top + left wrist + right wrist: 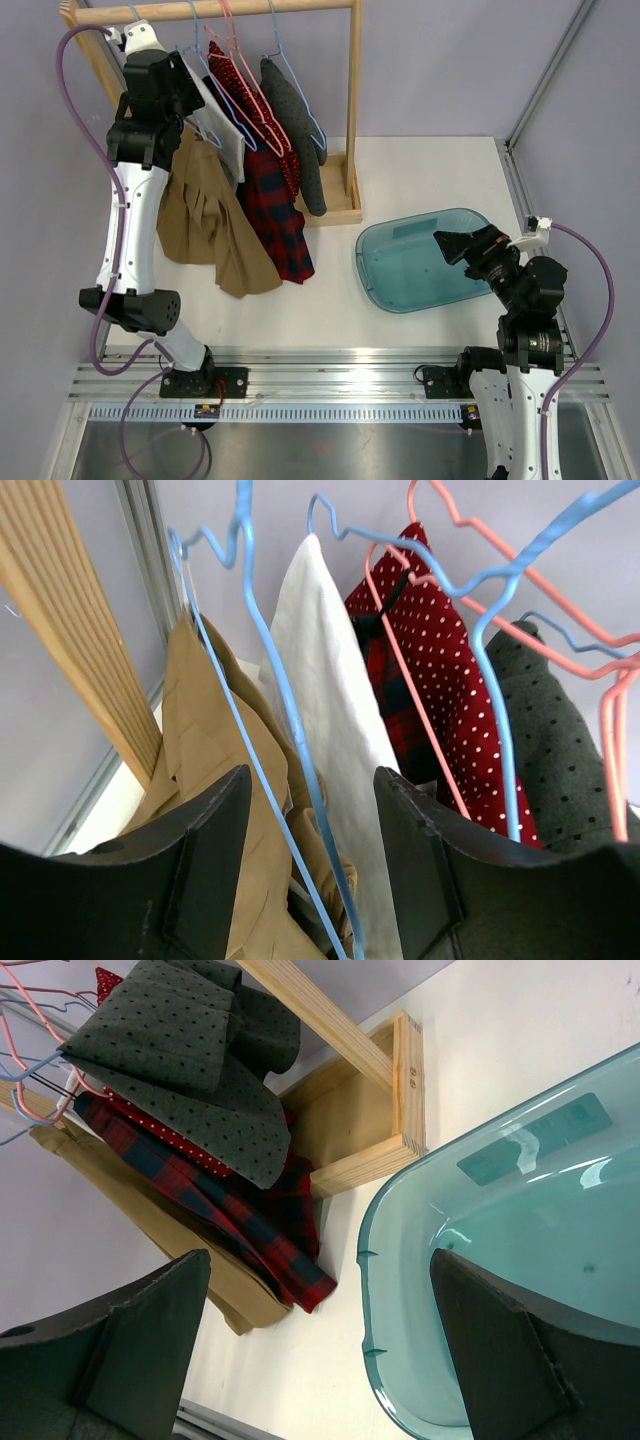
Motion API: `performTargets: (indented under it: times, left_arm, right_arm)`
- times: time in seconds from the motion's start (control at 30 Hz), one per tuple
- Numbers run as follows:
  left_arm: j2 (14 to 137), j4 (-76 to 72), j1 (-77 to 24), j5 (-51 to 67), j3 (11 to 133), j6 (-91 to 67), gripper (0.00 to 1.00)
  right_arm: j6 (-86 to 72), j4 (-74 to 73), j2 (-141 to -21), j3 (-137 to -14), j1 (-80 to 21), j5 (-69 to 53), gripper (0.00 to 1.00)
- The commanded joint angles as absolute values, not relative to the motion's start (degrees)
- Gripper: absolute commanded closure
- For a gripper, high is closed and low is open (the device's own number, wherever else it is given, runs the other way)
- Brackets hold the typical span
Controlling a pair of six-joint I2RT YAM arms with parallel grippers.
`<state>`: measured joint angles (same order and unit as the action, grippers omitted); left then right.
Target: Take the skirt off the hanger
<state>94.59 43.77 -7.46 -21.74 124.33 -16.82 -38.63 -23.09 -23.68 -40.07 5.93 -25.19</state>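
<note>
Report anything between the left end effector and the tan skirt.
Only the wire of the blue hanger, which runs between the fingers of the left end effector. The tan skirt hangs right behind that wire.

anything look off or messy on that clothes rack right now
Nothing is spilled or broken. The tan skirt and the plaid garment hang so low that their hems seem to pool on the table. The hangers sit crowded at mixed angles on the rod.
</note>
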Motion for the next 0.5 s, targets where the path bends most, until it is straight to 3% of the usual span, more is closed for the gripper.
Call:
performTargets:
  times: [0.0,0.2,0.33,0.43,0.47]
  left_arm:
    - [92.72,40.34,-7.56,-22.15,124.36,-14.76,0.47]
    - [94.13,40.51,-7.56,-21.53,124.19,-15.03,0.48]
    - [95.62,41.22,-7.56,-22.06,125.86,-15.12,0.58]
    - [96.59,42.45,-7.56,-21.80,127.53,-14.33,0.72]
    - [96.50,42.45,-7.56,-20.58,127.44,-13.89,0.90]
  right_arm:
    - [-39.29,-21.09,-23.55,-39.90,5.71,-26.46,0.00]
    - [-39.73,-21.18,-23.47,-40.17,5.71,-26.89,0.01]
    - [-39.55,-21.53,-23.12,-39.99,5.71,-26.81,0.01]
    - [-39.64,-21.80,-22.94,-39.82,5.71,-26.81,0.01]
    - [-39.64,-21.71,-23.03,-39.81,5.71,-26.89,0.00]
